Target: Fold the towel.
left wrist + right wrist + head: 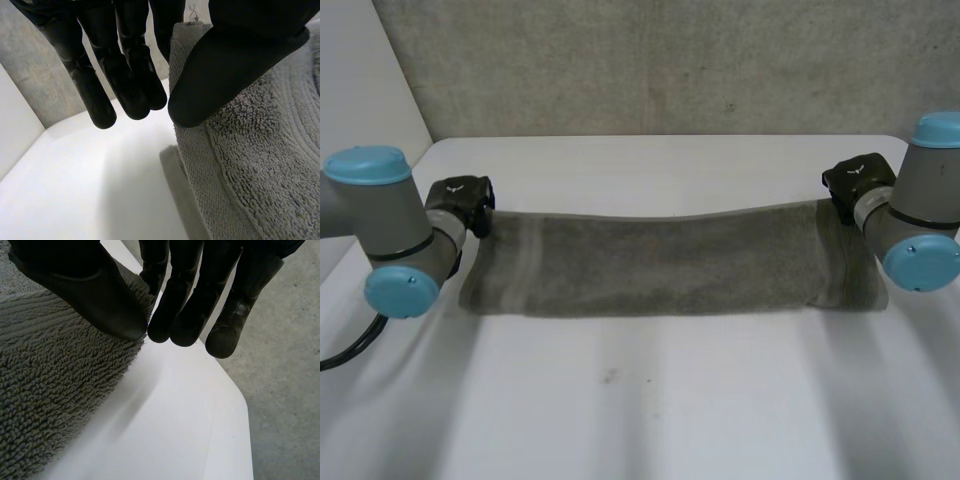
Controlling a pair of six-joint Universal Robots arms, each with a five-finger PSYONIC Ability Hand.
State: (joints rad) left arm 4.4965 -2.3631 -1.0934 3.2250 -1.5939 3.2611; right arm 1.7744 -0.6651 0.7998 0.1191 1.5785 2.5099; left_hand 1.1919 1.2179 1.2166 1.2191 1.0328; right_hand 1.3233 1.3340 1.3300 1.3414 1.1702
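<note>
Towel (660,265) lies on the table (640,400) as a long folded strip, stretched across between both arms. I see my left hand (460,203) at its left far corner. The fingers (102,107) are straight and close to the thumb (230,65), and the towel edge goes up between them, so it is pinched. My right hand (858,180) is at the right far corner and pinches the edge in the same way between thumb (80,290) and straight fingers (185,315).

Towel (250,165) edge between thumb (215,75) and fingers (135,85)
</note>
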